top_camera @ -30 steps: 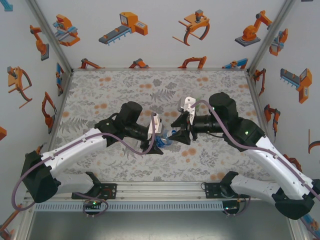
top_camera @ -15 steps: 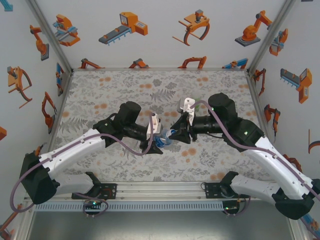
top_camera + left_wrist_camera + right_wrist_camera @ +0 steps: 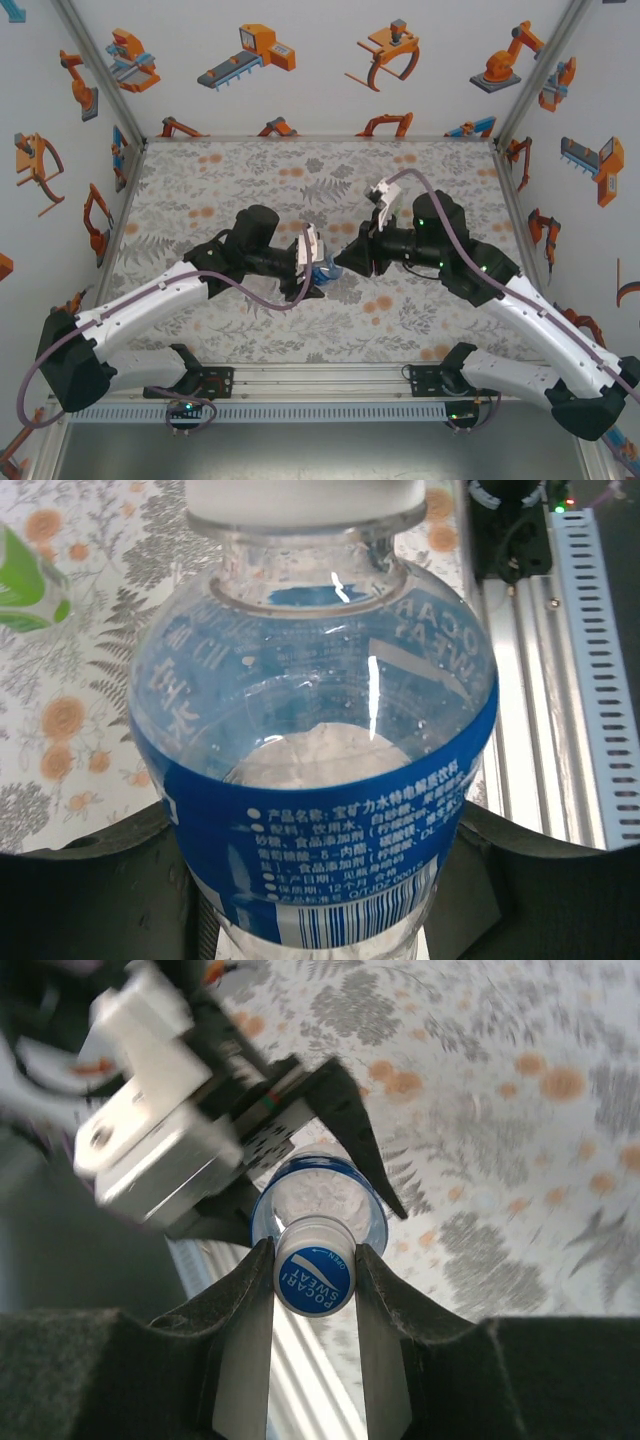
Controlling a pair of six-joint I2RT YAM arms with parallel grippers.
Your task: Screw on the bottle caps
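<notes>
Blue-label bottle (image 3: pixel 320 780) sits gripped in the left jaws; its cap (image 3: pixel 314 1278) — clamped between the right jaws.

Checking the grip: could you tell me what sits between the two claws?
The blue-label bottle: left claw grips its body, right claw pinches its cap, per the wrist views.

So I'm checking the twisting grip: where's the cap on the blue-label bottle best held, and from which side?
Grip the cap by its round side wall, one finger on each side, coming end-on at its printed top. The left gripper clamps the blue-label bottle by its body, leaving the cap free and facing the right gripper, whose jaws are shut on it this way.
</notes>
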